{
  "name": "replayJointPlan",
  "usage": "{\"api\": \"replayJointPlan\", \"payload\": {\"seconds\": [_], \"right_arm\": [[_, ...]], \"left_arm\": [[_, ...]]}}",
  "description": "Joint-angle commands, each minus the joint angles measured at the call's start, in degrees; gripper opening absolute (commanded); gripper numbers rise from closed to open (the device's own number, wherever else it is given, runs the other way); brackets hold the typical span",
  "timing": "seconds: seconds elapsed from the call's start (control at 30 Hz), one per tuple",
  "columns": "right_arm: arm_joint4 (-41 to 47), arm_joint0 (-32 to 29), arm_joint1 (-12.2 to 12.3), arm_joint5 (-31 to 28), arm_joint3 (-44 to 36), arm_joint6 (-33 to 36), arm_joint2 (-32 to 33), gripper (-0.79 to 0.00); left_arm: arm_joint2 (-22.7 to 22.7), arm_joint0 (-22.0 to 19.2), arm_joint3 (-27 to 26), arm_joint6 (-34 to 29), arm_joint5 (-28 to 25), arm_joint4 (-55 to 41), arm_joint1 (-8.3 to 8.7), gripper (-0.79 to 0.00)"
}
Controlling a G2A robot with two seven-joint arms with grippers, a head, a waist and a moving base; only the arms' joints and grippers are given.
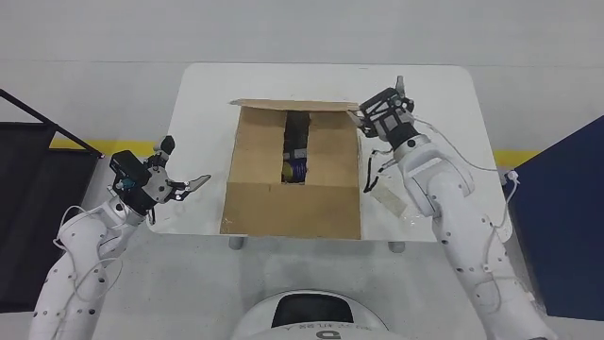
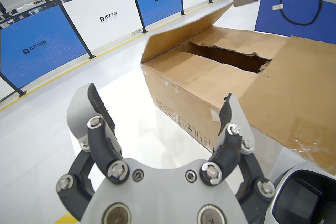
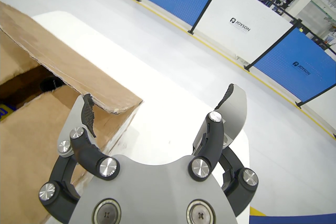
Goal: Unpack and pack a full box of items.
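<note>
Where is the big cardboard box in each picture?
Top view: the cardboard box sits in the middle of the table.
Left wrist view: the box stands just ahead of the left gripper.
Right wrist view: the box lies beside the right gripper.
Shared landmark: the dark gap in its top.

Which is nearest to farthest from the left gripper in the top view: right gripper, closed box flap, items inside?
1. Closed flap, on the side of the left gripper.
2. Items, in the middle gap.
3. Right gripper, at the far raised flap.
</note>
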Motion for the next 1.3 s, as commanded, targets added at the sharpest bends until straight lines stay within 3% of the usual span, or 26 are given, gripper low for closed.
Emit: {"api": "replayJointPlan", "payload": {"seconds": [0.0, 0.37, 0.57, 0.7, 0.87, 1.1, 1.27], "right_arm": [[1.3, 2.9, -0.4, 0.9, 1.9, -0.9, -0.4, 0.0], [12.5, 25.0, -3.5, -1.2, 24.4, 11.9, -5.8, 0.0], [13.2, 31.6, -5.0, -4.4, 35.7, 19.9, -10.5, 0.0], [14.1, 32.8, -5.4, -5.5, 39.3, 19.9, -10.9, 0.0], [20.4, 28.2, -3.9, -12.9, 35.8, 14.3, -4.6, 0.0], [26.7, 8.9, 0.9, -32.2, 20.9, 6.8, 12.9, 0.0], [26.7, -1.2, 2.6, -41.3, 16.1, 3.4, 19.9, 0.0]], "left_arm": [[0.0, 0.0, 0.0, 0.0, 0.0, 0.0, 0.0, 0.0], [0.0, 0.0, 0.0, 0.0, 0.0, 0.0, 0.0, 0.0], [0.0, 0.0, 0.0, 0.0, 0.0, 0.0, 0.0, 0.0], [0.0, 0.0, 0.0, 0.0, 0.0, 0.0, 0.0, 0.0], [0.0, 0.0, 0.0, 0.0, 0.0, 0.0, 0.0, 0.0], [0.0, 0.0, 0.0, 0.0, 0.0, 0.0, 0.0, 0.0], [-0.2, -0.4, -10.2, -7.0, 2.3, 3.6, 0.26, 0.0]]}}
